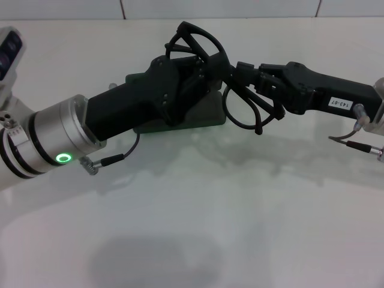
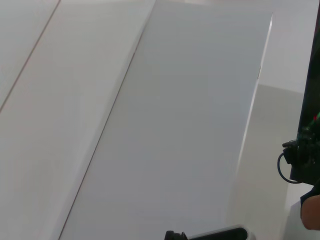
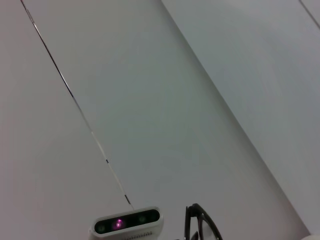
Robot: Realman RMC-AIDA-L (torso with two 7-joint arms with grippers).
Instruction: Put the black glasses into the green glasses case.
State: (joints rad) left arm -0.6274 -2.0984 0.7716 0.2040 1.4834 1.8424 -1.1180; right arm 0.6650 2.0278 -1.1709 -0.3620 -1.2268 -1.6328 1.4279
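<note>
The black glasses [image 1: 246, 109] hang in the air at the middle back of the head view, just above the green glasses case [image 1: 207, 114]. One lens loop sticks up over the left gripper and the other hangs down toward the table. My right gripper [image 1: 237, 71] reaches in from the right and is shut on the frame between the loops. Coming from the left, my left gripper [image 1: 201, 69] hovers over the case, right against the glasses, and hides most of the case. A piece of the glasses [image 3: 200, 223] shows in the right wrist view.
The case lies on a glossy white table [image 1: 210, 204], with a white tiled wall [image 1: 240, 7] close behind it. A small white camera unit [image 3: 127, 223] shows in the right wrist view. Loose cables hang from both wrists.
</note>
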